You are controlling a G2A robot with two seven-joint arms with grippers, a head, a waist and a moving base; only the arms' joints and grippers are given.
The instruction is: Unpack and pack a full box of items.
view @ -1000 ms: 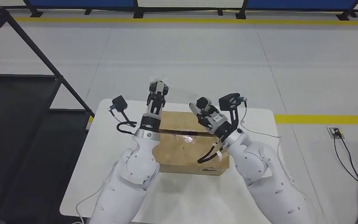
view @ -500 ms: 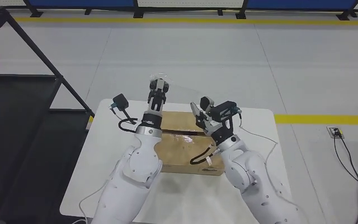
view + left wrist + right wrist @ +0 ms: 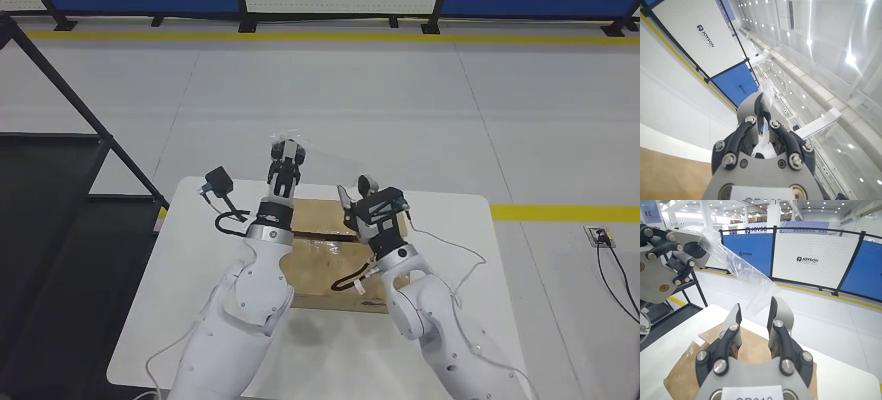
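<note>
Above the white table [image 3: 165,290], left pincer [image 3: 762,108] grips clear film [image 3: 740,270]; right pincer [image 3: 755,306] gapes.

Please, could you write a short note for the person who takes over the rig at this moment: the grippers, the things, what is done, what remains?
Left gripper: jaws shut on the clear plastic film, held up above the far edge of the box.
Right gripper: jaws open, over the box; the film's free end hangs just beyond them, not gripped.
Box: on the white table; open or closed, I cannot tell.
Done: film is up, off the box.
Left: probably put the film aside, then unpack and repack the items.
</note>
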